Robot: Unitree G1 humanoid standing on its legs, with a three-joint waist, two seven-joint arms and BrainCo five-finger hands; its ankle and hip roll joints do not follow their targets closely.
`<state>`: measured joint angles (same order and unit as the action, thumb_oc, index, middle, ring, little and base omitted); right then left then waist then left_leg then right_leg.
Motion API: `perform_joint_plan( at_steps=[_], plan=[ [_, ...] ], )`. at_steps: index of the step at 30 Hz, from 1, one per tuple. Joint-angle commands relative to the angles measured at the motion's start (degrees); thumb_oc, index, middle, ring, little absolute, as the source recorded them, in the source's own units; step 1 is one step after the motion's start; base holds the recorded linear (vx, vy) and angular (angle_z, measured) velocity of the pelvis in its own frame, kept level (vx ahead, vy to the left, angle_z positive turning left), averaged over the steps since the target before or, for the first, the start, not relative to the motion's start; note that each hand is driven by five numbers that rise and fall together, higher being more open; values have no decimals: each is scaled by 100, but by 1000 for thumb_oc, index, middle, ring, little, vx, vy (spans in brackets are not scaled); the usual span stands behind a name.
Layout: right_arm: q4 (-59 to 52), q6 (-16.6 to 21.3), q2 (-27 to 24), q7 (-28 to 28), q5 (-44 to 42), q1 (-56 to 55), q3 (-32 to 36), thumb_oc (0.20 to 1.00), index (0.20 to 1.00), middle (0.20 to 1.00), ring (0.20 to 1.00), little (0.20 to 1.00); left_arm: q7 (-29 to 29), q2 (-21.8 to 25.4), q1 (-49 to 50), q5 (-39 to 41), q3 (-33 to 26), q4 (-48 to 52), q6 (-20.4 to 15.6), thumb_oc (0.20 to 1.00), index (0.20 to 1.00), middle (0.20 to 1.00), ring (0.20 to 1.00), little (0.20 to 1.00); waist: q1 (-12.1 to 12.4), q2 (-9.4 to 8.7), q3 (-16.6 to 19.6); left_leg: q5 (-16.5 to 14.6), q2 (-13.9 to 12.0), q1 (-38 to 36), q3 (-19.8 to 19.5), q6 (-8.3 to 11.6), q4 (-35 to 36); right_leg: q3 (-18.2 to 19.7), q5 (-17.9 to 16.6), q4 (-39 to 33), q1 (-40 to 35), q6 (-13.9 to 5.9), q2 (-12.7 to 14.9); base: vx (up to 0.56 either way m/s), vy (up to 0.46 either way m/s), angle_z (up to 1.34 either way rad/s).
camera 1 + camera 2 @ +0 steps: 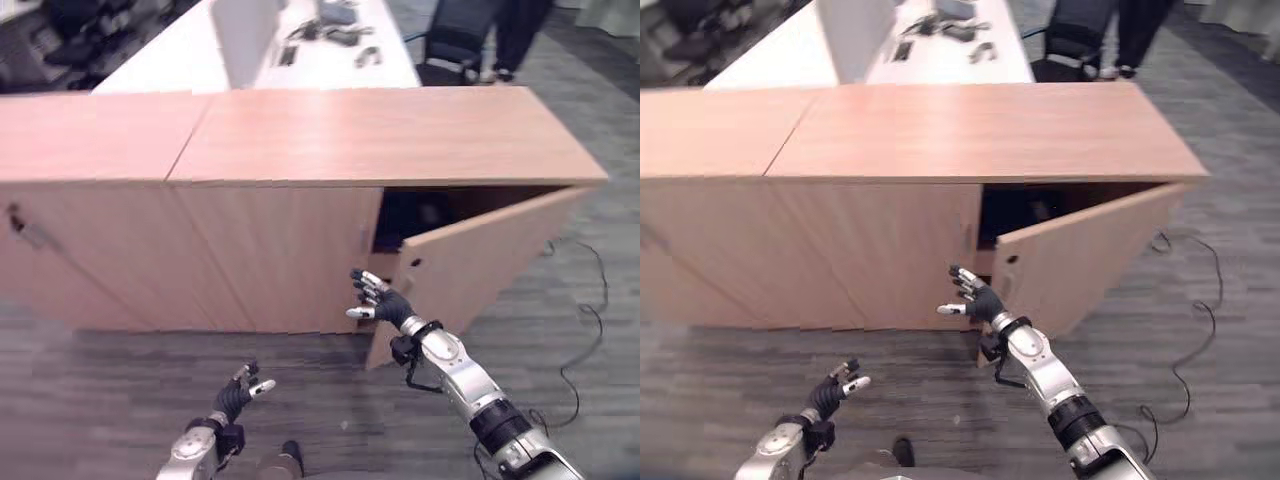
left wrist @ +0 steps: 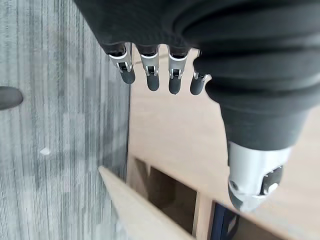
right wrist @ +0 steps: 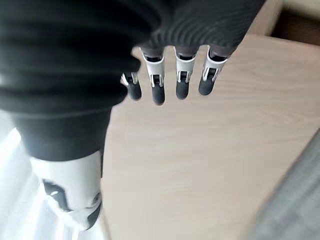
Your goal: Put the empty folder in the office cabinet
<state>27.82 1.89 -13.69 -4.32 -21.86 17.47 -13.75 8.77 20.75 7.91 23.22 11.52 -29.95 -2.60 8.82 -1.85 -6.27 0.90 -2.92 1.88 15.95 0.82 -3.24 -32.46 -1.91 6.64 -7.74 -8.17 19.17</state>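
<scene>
Your two head views look down from above and in front onto the same office cabinet point(image 1: 300, 190), its half-open door point(image 1: 470, 265) and the grey floor point(image 1: 120, 390), from slightly offset positions. Each wrist view looks along its own hand from very close: left hand point(image 2: 150, 70) toward the open compartment, right hand point(image 3: 165, 82) toward the door panel.

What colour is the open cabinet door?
Light wood grain, like the rest of the cabinet; the door shows best in the left eye view.

Cabinet point(image 1: 300, 150) interior point(image 1: 420, 212) dark behind half-open door point(image 1: 470, 260); contents indiscernible.
</scene>
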Motion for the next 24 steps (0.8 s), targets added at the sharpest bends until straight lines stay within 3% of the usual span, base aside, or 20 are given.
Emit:
perform_joint_plan(
  at_steps=[1,2,4,6,8,10,15,17,21,24],
  plan=[
    [333,440,-504,429,-310,545,244,1000,1000,1000,1000,1000,210,286,-67,1,42,384,-163,1000,1000,1000,1000,1000,122,147,34,-383,-298,-144,-204,38,-132,300,252,1397,291,-425,82,116,138,49],
    [641,457,-681,531,-317,709,441,1000,1000,1000,1000,1000,242,395,-77,54,63,438,-168,1000,1000,1000,1000,1000,153,171,-48,-399,-285,-171,-349,-7,-176,479,41,1777,469,-558,120,47,18,28],
    [924,482,-843,596,-387,818,640,1000,1000,1000,1000,1000,279,452,-108,115,77,488,-161,1000,1000,1000,1000,1000,188,196,-80,-389,-296,-179,-458,-14,-164,667,11,1877,603,-612,89,54,-42,47],
    [1809,489,-1480,732,-630,1191,937,1000,1000,1000,1000,1000,369,642,-171,278,168,609,-198,1000,1000,1000,1000,1000,244,163,-52,-381,-258,-315,-821,124,67,926,291,1188,520,-525,75,148,-153,55],
    [2308,523,-1946,779,-818,1473,1055,1000,1000,1000,1000,1000,394,775,-248,374,221,613,-224,1000,1000,1000,1000,1000,190,125,-22,-376,-233,-392,-1064,266,206,1186,164,335,592,-506,66,198,-188,70],
    [2734,461,-2392,663,-950,1590,1142,1000,1000,1000,1000,1000,452,840,-346,428,245,579,-234,1000,1000,1000,1000,1000,74,71,-17,-401,-204,-440,-1312,346,244,1783,124,-179,570,-593,-52,136,-121,64],
    [3422,388,-2817,506,-1030,2076,1049,1000,1000,1000,1000,1000,499,849,-287,408,277,580,-259,1000,1000,1000,1000,1000,95,-21,162,-348,-204,-466,-1342,403,335,1778,-135,-509,358,-621,-70,88,-117,82],
    [3905,277,-3112,263,-1056,2412,800,1000,1000,1000,1000,1000,563,787,-154,490,327,765,-200,1000,1000,1000,1000,1000,108,-4,314,-208,-328,-554,-1415,508,515,1637,-85,-808,96,-573,-252,113,-184,25],
    [4033,168,-2991,38,-817,2535,426,1000,1000,1000,1000,1000,590,726,-37,431,369,822,-173,1000,1000,1000,1000,1000,66,51,359,-78,-468,-660,-1401,617,683,1531,-23,-1037,-95,-500,-419,15,-129,-2],
    [3617,189,-2635,31,-884,2341,360,1000,1000,1000,1000,1000,517,631,25,407,337,793,-185,1000,1000,1000,1000,1000,-35,114,348,-16,-560,-691,-1354,663,721,1558,37,-1083,-108,-431,-523,-32,-89,-4]
  ],
)
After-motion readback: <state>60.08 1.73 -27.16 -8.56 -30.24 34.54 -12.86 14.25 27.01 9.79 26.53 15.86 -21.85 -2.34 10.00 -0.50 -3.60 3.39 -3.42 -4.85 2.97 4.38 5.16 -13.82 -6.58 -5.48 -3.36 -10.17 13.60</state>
